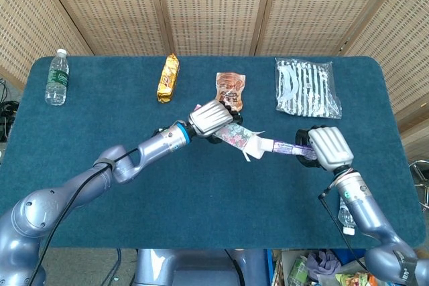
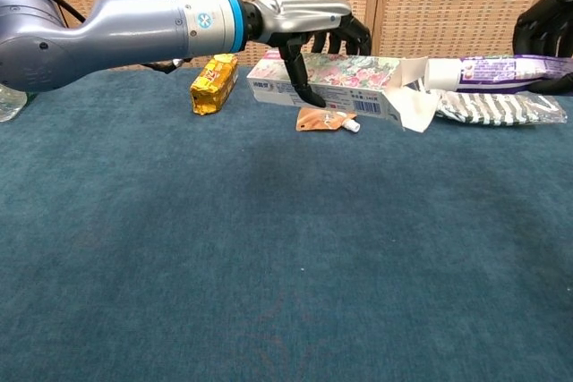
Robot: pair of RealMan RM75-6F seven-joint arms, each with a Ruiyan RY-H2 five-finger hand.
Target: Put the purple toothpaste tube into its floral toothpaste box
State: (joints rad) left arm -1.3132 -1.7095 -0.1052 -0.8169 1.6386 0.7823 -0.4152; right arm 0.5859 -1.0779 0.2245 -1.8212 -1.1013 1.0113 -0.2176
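While the left hand (image 2: 304, 29) grips the floral toothpaste box (image 2: 331, 82) from above, fingers wrapped round its body, the box hangs clear of the worktop (image 2: 269, 248) with its open end and loose flaps turned toward the other arm. The right hand (image 1: 320, 149) is closed round the tail of the purple toothpaste tube (image 2: 488, 71), which lies level, cap end leading. That white cap sits right at the box mouth, just at the flaps; whether it has entered cannot be told from either view. The step in hand appears to be the insertion itself, barely begun. Next, the tube probably needs a straight push along the box's long axis while the box is held steady, with the flaps kept from folding across the opening. Behind the box lie an orange pouch (image 1: 230, 90), a yellow snack pack (image 1: 168, 78) and a striped bag (image 1: 308, 87); a water bottle (image 1: 57, 77) lies well off beyond the yellow pack.
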